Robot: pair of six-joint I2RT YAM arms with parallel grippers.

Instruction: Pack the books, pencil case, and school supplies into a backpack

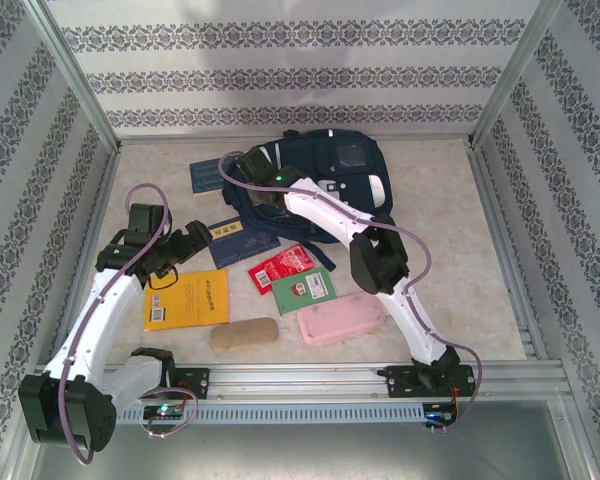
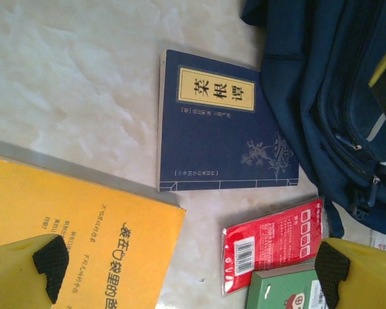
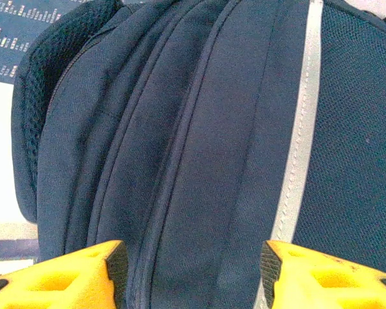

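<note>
The backpack lies flat at the far middle of the pale marbled surface. It is navy fabric with a grey patch and a white patch on its upper face, and it is the biggest thing here. From above it spreads a little wider left to right than front to back; I can't make out which end is its top. The right arm reaches over its left side. Seen from that wrist, the seams, the padded folds and one white reflective stripe all run straight away from the camera. The right pincer has a yellow finger on either side of those folds; the jaws stand apart, but I cannot tell whether they are squeezing the fabric. The left pincer hangs spread wide and empty above the books near the backpack's near-left edge. One dark blue book with a pale label lies face up just beside the backpack. The yellow-orange book lies nearer the arms. A glossy red packet lies between the blue book and the green book, its edge overlapped by the green one. A second dark blue book lies to the left of the backpack. A pink case rests nearer the front edge.
</note>
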